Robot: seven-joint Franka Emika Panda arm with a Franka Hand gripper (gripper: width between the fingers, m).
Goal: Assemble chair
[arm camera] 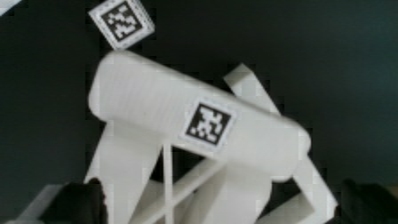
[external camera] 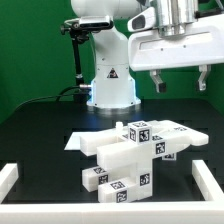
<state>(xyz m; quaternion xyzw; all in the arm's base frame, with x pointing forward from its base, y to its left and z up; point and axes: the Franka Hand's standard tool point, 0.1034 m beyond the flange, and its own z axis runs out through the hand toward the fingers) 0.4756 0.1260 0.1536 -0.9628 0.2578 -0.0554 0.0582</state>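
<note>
Below the released gripper (external camera: 179,82), the chair (external camera: 135,155) seems a partly joined cluster; further assembly remains.

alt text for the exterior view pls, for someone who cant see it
A cluster of white chair parts with black-and-white square tags lies piled on a black table. The robot's gripper hangs open above them, holding nothing. The robot's white base stands behind, before a green backdrop, and a low white rail borders the table.
</note>
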